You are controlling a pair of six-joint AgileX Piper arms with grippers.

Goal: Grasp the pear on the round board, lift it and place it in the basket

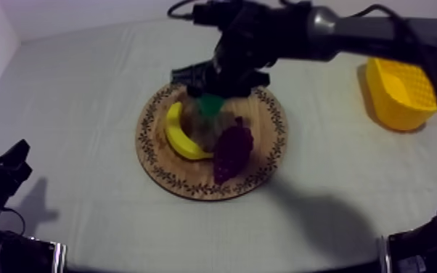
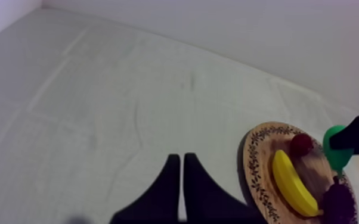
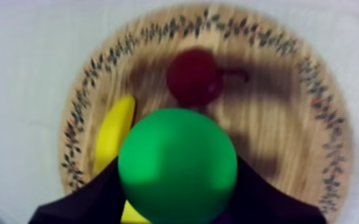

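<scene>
Green and glossy, the pear (image 3: 176, 149) sits clamped between the two black fingers of the right gripper (image 3: 178, 179), which close on its sides across the widest part of its round body. It hangs over the wooden board (image 1: 268, 145) toward the board's 12 o'clock edge, and from the left wrist view it looks raised a little off the wood, though I cannot be sure it is fully clear. Below it, the small red fruit (image 3: 194, 77) lies just beyond the pear, the banana (image 1: 179, 138) curves along the board's 9 o'clock side, and the bunch of grapes (image 1: 232, 149) lies toward 5 o'clock. The yellow basket (image 1: 399, 109) stands well apart on the desk (image 1: 83, 109), at about 2 o'clock from the board. The left gripper (image 2: 180, 158) rests near the desk's 8 o'clock corner, its fingers lying together as a narrow wedge with nothing between them. As a toy, the pear is probably light, hollow and stiff, so weight is no worry; its smooth, rounded skin is the risk, since it could squirt out of a pinch placed above or below the bulge. A hold across the belly, as here, seems the safest, with a steady carry toward the basket.
</scene>
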